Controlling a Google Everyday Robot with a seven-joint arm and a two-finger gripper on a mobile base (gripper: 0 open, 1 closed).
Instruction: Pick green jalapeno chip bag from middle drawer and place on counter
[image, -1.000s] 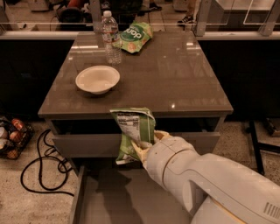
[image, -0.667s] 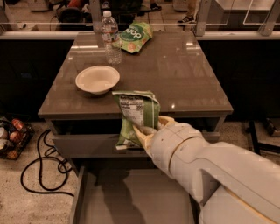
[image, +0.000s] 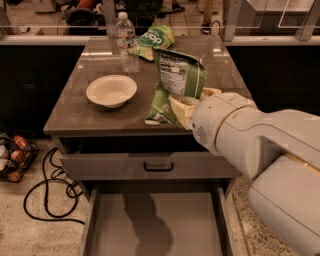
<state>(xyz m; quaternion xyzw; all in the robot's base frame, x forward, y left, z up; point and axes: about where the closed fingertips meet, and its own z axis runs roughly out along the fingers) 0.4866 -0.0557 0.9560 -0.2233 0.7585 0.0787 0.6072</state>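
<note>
— Where is the chip bag (image: 176, 80)?
— Right of the bowl (image: 111, 90), upright over the table (image: 75, 112). The pincer (image: 192, 104) pinches its lower half from the side away from the bowl, label panel facing us.
— Why held there?
— Apparently to carry it clear of the open drawer (image: 155, 225), below and nearer than the bowl. Setting it down on the bare patch right of the bowl looks next.

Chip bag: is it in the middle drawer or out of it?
Out. The gripper, shut on the chip bag, holds it over the counter, clear of the open drawer.
</note>
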